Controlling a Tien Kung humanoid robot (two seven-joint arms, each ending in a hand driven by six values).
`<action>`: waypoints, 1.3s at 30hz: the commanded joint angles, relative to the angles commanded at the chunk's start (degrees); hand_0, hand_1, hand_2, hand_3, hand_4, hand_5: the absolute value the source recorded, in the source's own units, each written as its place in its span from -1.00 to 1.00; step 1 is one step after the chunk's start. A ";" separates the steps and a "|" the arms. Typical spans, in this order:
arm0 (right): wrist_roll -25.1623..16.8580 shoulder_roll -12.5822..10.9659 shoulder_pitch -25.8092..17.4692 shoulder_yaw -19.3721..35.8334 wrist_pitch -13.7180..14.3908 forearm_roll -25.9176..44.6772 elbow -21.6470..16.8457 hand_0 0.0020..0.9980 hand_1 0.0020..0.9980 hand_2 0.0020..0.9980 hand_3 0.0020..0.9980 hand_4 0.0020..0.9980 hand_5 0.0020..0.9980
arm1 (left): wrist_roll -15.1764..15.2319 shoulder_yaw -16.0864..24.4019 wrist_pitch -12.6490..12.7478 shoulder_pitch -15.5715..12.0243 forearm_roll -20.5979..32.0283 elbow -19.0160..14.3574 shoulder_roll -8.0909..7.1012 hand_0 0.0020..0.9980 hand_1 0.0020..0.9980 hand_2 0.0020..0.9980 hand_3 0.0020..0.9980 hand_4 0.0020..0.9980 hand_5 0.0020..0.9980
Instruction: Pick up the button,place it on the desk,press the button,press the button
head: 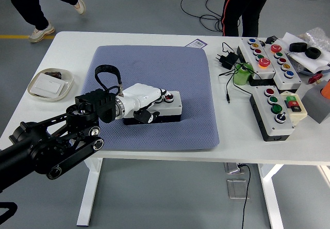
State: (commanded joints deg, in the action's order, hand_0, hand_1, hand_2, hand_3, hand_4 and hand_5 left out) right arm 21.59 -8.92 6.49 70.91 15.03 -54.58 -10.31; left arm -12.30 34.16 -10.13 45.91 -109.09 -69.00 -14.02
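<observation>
A small button box (174,107) with a white top, black sides and a red button (169,98) lies on the blue-grey mat (154,64) near the mat's middle. My left hand (154,106), white at the end of a black arm, comes in from the lower left and lies over the box's left half. Its fingers (161,95) rest on the box's top and its thumb (143,116) is against the front side, closed on the box. The right arm is out of view.
A white dish (50,84) with a card stands at the table's left. Three larger button panels (268,56) (278,110), a green object (241,74) and a plug with cable (227,60) lie at the right. People's legs (240,7) show beyond the far edge.
</observation>
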 joint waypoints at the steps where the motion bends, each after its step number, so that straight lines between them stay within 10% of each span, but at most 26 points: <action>1: -0.01 0.01 0.01 0.03 0.00 0.00 0.00 0.29 0.07 0.23 0.23 -0.48 -0.43 | 0.06 0.35 0.30 -0.06 -0.02 -0.30 -0.07 -0.92 -1.00 -0.94 0.62 0.11 -1.00; 13: 0.03 -0.03 0.04 0.20 0.01 -0.13 0.00 0.29 0.07 0.23 0.22 -0.48 -0.43 | 0.32 7.87 3.04 -0.66 0.58 -5.44 -1.04 -0.91 -1.00 -0.93 0.62 0.12 -1.00; 14: 0.03 -0.03 0.04 0.17 0.01 -0.12 0.00 0.29 0.07 0.23 0.22 -0.48 -0.43 | 0.46 8.70 4.07 -0.80 1.32 -5.62 -1.10 -0.95 -0.97 -0.88 0.64 0.28 -0.58; 19: 0.01 0.00 -0.03 0.21 0.01 -0.23 0.00 0.29 0.07 0.23 0.22 -0.48 -0.43 | 2.81 12.84 12.47 -1.85 10.48 -5.08 -1.17 -0.95 -0.97 -0.88 0.64 0.28 -0.58; 20: 0.00 0.01 -0.07 0.27 0.01 -0.27 0.00 0.29 0.07 0.23 0.22 -0.48 -0.43 | 3.62 14.16 14.98 -2.23 13.09 -5.12 -1.28 -0.82 -0.68 -0.54 0.82 0.67 0.13; 25: -0.02 0.06 -0.10 0.42 0.01 -0.44 0.00 0.29 0.07 0.23 0.22 -0.48 -0.43 | 5.42 17.68 19.24 -3.21 25.05 -5.10 -1.65 -0.82 -0.68 -0.54 0.82 0.67 0.13; 26: 0.00 0.07 -0.11 0.43 0.00 -0.48 0.00 0.29 0.07 0.23 0.22 -0.48 -0.43 | 6.10 18.72 19.61 -3.53 27.28 -4.93 -1.81 0.50 0.63 0.75 1.00 0.56 1.00; 39: 0.26 0.17 -0.32 0.38 -0.04 -0.79 0.00 0.29 0.07 0.23 0.22 -0.48 -0.43 | 10.00 26.01 18.69 -6.53 58.05 -2.10 -3.40 0.71 0.75 0.84 0.88 0.49 1.00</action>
State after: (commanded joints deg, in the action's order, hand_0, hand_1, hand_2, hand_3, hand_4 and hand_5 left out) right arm 21.85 -8.75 6.17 71.30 14.98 -55.36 -10.31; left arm -2.31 60.17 8.56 39.38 -51.03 -71.10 -17.42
